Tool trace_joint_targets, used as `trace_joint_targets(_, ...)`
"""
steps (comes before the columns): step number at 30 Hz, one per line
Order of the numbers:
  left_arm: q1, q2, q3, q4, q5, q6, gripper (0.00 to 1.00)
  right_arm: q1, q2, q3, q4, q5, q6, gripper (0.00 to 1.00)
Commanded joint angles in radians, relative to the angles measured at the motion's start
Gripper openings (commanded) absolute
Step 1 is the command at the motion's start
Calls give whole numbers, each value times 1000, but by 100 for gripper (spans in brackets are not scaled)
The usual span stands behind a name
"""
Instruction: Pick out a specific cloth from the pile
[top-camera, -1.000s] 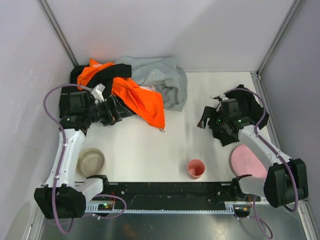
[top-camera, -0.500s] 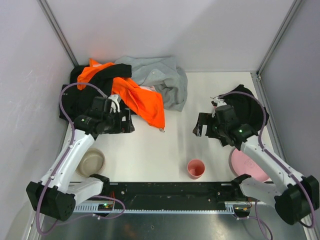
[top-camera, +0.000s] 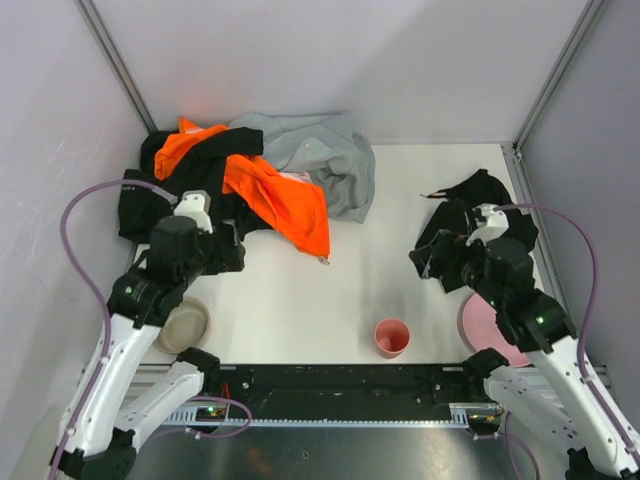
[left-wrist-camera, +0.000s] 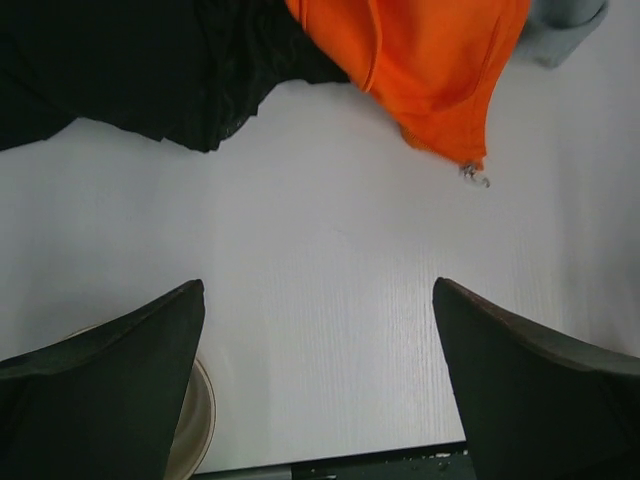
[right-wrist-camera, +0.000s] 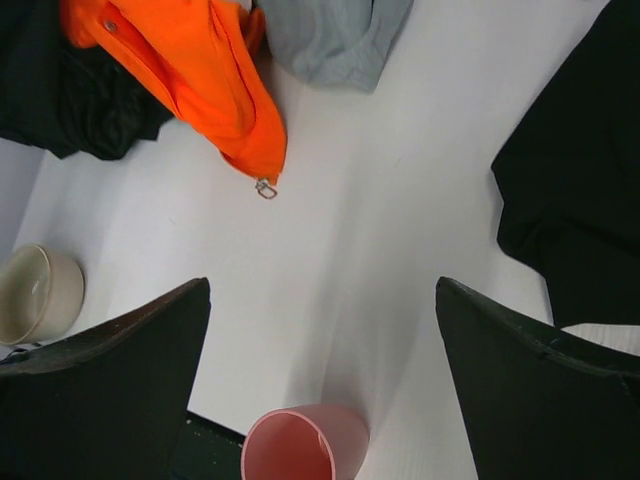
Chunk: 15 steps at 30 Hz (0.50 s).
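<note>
The pile (top-camera: 260, 175) of orange, grey and black garments lies at the table's far left; its orange garment (left-wrist-camera: 430, 60) and larger black garment (left-wrist-camera: 150, 70) fill the top of the left wrist view. The small black cloth (top-camera: 482, 192) lies apart from it at the far right, also at the right wrist view's right edge as the cloth (right-wrist-camera: 575, 190). My left gripper (top-camera: 226, 250) hangs open near the pile's front edge, over bare table (left-wrist-camera: 318, 290). My right gripper (top-camera: 432, 262) is open beside the cloth, touching nothing (right-wrist-camera: 322, 285).
A pink cup (top-camera: 391, 337) stands near the front middle, below my right gripper (right-wrist-camera: 305, 445). A pink plate (top-camera: 484, 318) lies front right, partly under the right arm. A beige bowl (top-camera: 183, 322) sits front left, below the left arm.
The right arm has risen. The right gripper has left the black cloth, which stays on the table.
</note>
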<state>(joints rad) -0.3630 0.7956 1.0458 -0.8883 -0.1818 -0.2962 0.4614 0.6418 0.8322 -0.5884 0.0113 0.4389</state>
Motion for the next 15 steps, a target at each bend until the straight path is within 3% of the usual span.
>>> trace_joint_targets(1,-7,-99,-11,87,-25,0,100,5,-88,5,-7,66,-29,99)
trace_joint_targets(15,-7,-290,-91,198,41,-12,100,4,-196,5,-73,78,-26,99)
